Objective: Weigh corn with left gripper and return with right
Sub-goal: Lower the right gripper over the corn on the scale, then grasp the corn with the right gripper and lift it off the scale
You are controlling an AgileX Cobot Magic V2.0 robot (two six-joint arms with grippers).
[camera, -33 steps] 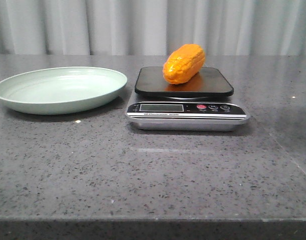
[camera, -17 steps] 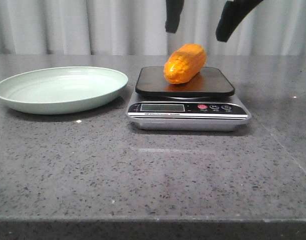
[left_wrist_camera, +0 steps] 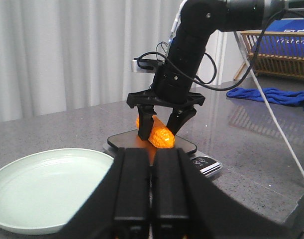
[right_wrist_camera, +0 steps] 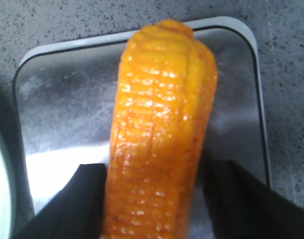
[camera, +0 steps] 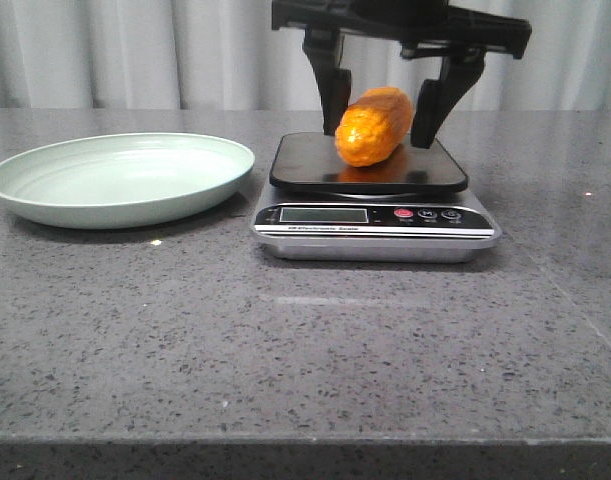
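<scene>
The orange-yellow corn (camera: 374,126) lies on the black platform of the scale (camera: 310,166). My right gripper (camera: 378,134) reaches down from above with one finger on each side of the corn. Its jaws are open and close to the cob's sides. In the right wrist view the corn (right_wrist_camera: 161,124) fills the gap between the black fingers (right_wrist_camera: 84,201). My left gripper (left_wrist_camera: 151,154) is shut and empty, held back over the table near the plate (left_wrist_camera: 37,191). It does not show in the front view. The left wrist view shows the right gripper (left_wrist_camera: 159,132) straddling the corn (left_wrist_camera: 160,137).
A pale green plate (camera: 120,180) sits to the left of the scale. The scale's display and buttons (camera: 375,215) face the front. On the table, at the far right, lies a blue cloth (left_wrist_camera: 271,94), with a wooden rack (left_wrist_camera: 278,50) behind it.
The right gripper has come down from above into view and now straddles the corn on the scale. The corn has barely shifted.
</scene>
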